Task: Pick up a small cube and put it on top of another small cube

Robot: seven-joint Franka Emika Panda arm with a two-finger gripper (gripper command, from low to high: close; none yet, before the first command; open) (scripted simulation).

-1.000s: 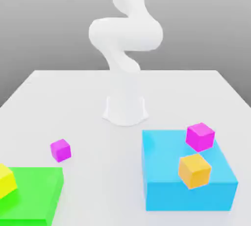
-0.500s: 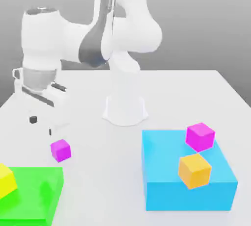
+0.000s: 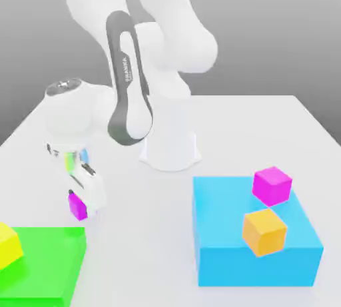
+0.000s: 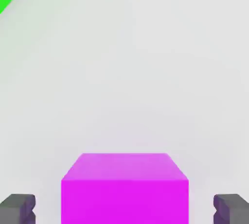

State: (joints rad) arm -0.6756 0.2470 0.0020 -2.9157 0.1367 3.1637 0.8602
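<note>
One small magenta cube [image 3: 76, 206] lies on the white table at the exterior view's left, just behind the green block. My gripper [image 3: 80, 203] has come down over it and partly covers it. In the hand view this cube [image 4: 124, 189] sits between my two dark fingertips [image 4: 18, 208], with a gap of table showing on each side, so my gripper [image 4: 124, 209] is open around it without touching. The other small magenta cube [image 3: 272, 186] rests on the back right corner of the blue block [image 3: 220, 219].
An orange cube [image 3: 264, 232] sits on the blue block's front part. A yellow cube [image 3: 6, 244] sits on the green block [image 3: 50, 259] at the front left. The arm's white base [image 3: 170, 149] stands at the table's middle back.
The arm swung down from high above to the table's left. The gripper went from beside the magenta cube to straddling it.
</note>
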